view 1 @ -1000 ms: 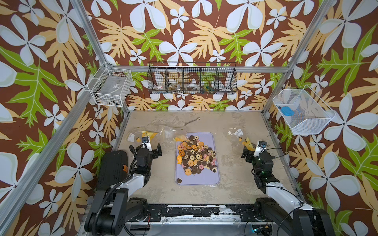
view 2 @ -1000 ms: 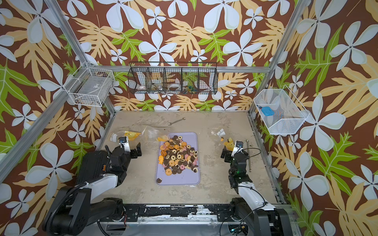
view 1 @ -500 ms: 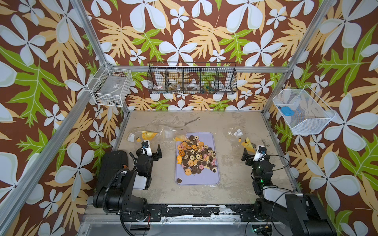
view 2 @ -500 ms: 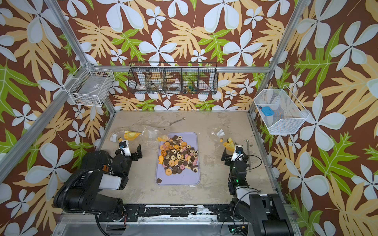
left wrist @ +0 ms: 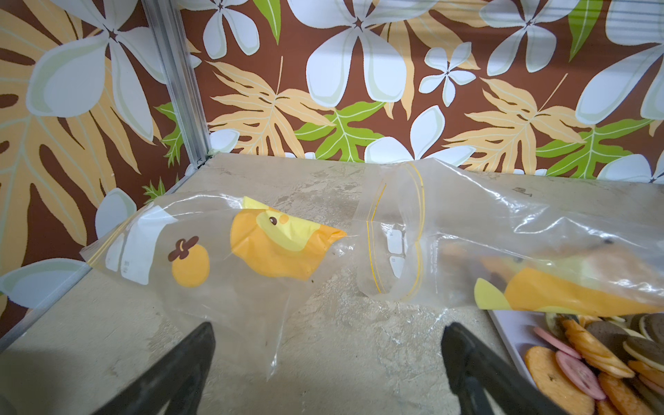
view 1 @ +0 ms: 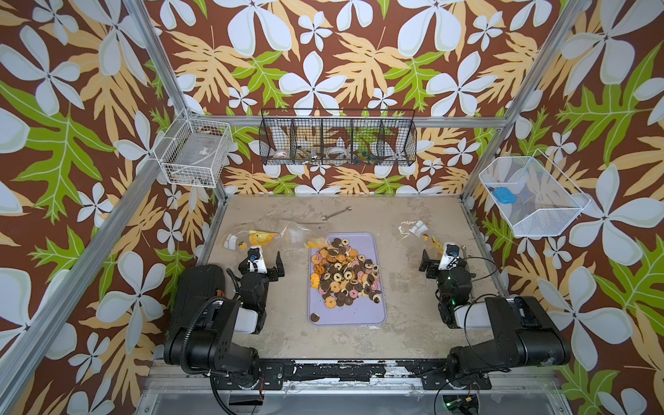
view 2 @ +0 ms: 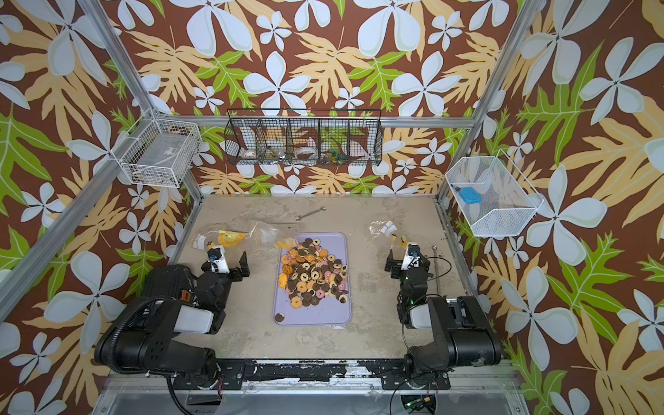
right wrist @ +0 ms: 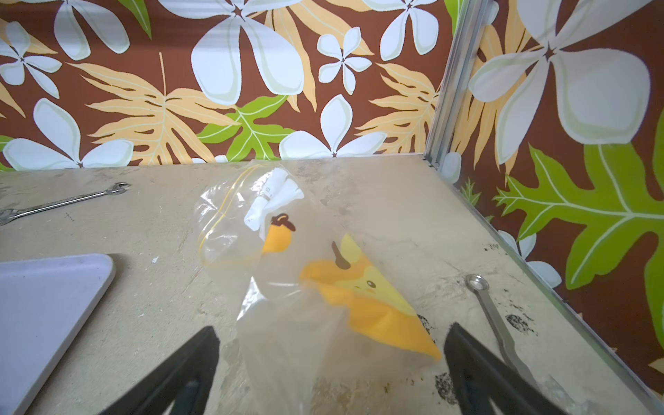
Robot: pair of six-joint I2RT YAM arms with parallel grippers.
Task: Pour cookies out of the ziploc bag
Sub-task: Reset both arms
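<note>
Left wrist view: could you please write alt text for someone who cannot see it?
A flat ziploc bag and an open-mouthed second bag lie on the beige table beyond the open left gripper; cookies sit on a lavender tray.

- Robotics lab test cell: aluminium frame [view 1: 158, 46], printed floral wall panels [view 1: 323, 54].
- Left arm [view 1: 219, 334] and right arm [view 1: 521, 330] bolted to a rail [view 1: 359, 370] along the lower edge.
- Wire baskets [view 1: 337, 138] hung above a scuffed worktop [view 1: 406, 309].

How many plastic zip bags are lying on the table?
3. The left bag lies just beyond the left gripper, the middle bag beside it reaches the tray's far corner, and the right bag lies beyond the right gripper. None seems hidden.
</note>
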